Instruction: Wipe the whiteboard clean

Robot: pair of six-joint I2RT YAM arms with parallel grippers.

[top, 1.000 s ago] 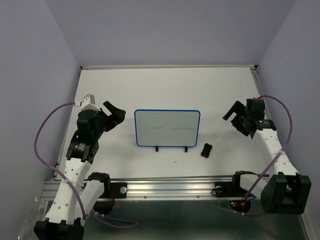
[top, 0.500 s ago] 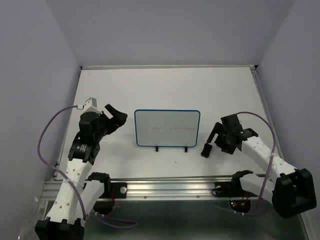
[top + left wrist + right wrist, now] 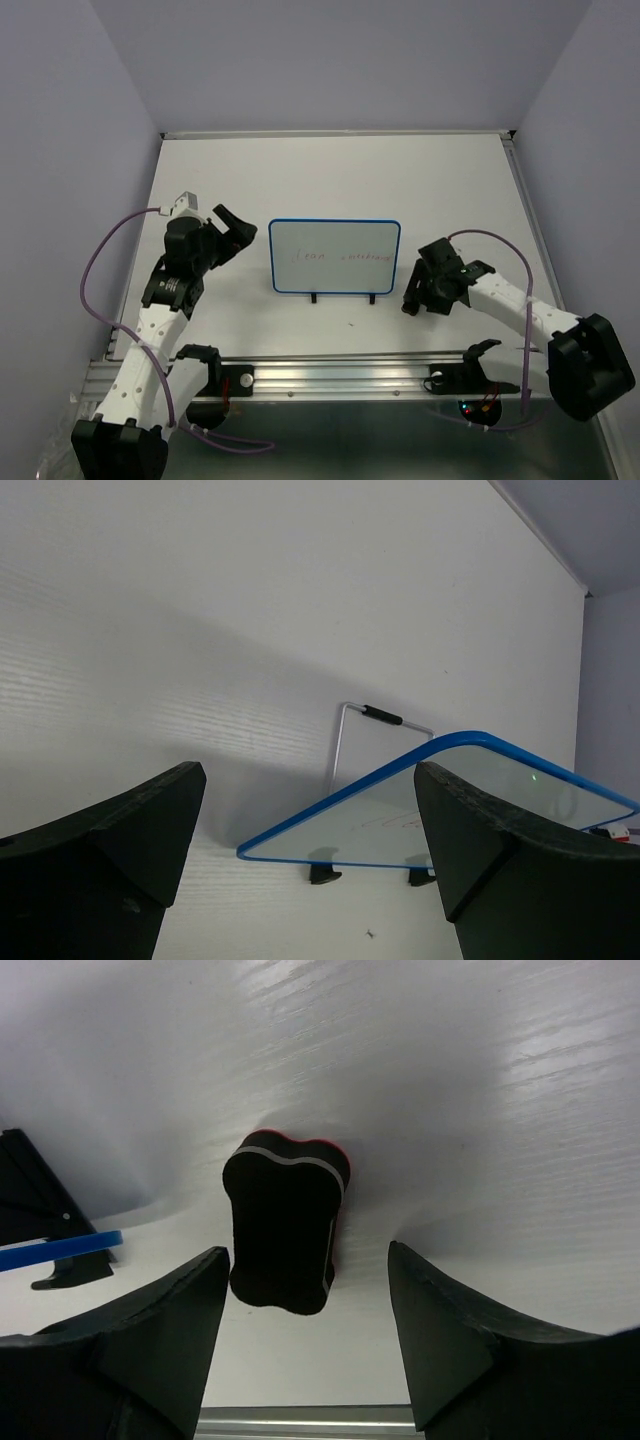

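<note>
The whiteboard (image 3: 335, 255) stands upright mid-table on two black feet, blue-framed, with faint red writing across it. In the left wrist view the whiteboard (image 3: 470, 815) is seen at a slant ahead. My left gripper (image 3: 236, 231) hovers open to the left of it, apart from its edge, nothing between its fingers (image 3: 130, 830). The black eraser (image 3: 285, 1225) lies flat on the table by the board's lower right corner (image 3: 60, 1250). My right gripper (image 3: 412, 292) is down over the eraser, its fingers (image 3: 150, 1330) on either side with gaps showing.
A wire prop (image 3: 345, 742) leans behind the board. An aluminium rail (image 3: 330, 375) runs along the near table edge by the arm bases. Purple cables loop from both arms. Walls close in the table on three sides.
My right arm swung in from the right and dropped over the eraser, its jaws narrowing around it. The left gripper shifted slightly toward the board. The board and eraser have not moved.
</note>
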